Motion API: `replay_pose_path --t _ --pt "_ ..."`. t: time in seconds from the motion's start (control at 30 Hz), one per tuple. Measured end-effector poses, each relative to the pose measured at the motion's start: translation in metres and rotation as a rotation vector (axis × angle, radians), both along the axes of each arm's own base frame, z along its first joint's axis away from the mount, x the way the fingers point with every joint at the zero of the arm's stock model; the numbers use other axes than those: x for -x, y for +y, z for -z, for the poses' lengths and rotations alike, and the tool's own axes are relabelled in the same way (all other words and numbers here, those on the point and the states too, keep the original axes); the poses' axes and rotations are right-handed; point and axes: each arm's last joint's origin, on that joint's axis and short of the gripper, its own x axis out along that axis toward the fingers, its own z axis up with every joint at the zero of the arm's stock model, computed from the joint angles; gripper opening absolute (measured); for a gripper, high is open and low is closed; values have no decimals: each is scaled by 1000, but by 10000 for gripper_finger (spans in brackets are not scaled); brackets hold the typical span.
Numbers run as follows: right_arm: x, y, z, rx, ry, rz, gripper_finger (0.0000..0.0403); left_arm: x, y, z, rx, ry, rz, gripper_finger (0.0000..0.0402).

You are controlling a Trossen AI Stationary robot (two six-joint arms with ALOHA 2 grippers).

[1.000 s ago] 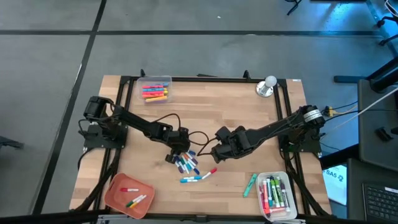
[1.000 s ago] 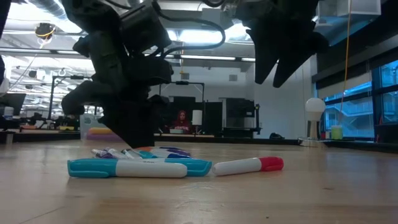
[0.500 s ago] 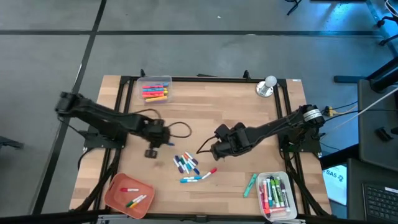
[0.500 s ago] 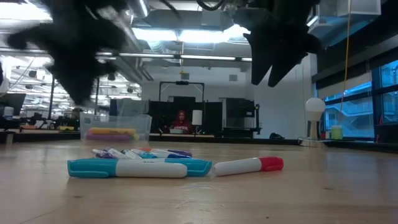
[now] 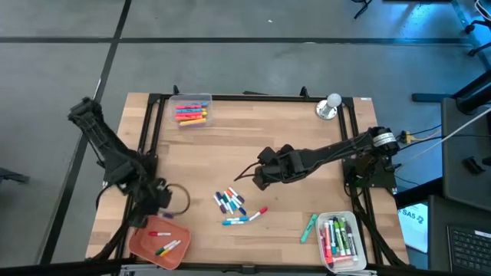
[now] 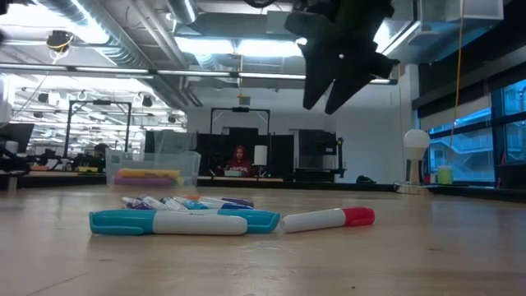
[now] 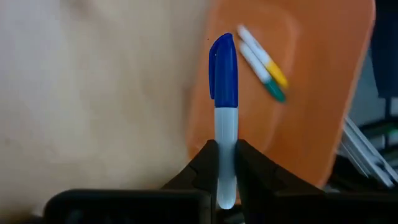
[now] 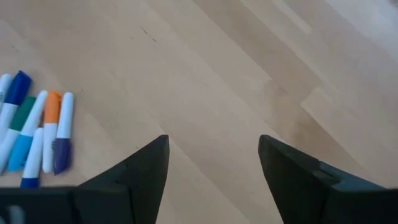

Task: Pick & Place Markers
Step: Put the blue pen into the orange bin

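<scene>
- wooden surface (image 5: 245, 146); loose markers (image 5: 230, 202) lie near its centre, with a ceiling-lit workroom beyond.
- orange tray (image 5: 150, 241) at the near left corner holds three markers.
- left gripper (image 7: 227, 163), clamped on a blue-capped marker (image 7: 224, 106), hovers at the tray's edge.
- right gripper (image 8: 213, 163), fingers spread and empty, hangs just right of the pile.
- since a second ago: the left arm has carried its marker from the pile to the tray.
- low view: left gripper out of frame.
</scene>
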Motion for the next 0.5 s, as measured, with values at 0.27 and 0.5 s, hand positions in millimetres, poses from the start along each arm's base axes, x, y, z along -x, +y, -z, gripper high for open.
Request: replay_pose_path --t 0.27,0.5 --pt "-5 -10 -1 0 -2 -35 247 15 -39 9 68 52 10 37" --pt "-8 -16 -2 -11 -19 -37 247 9 -67 32 41 88 26 52"
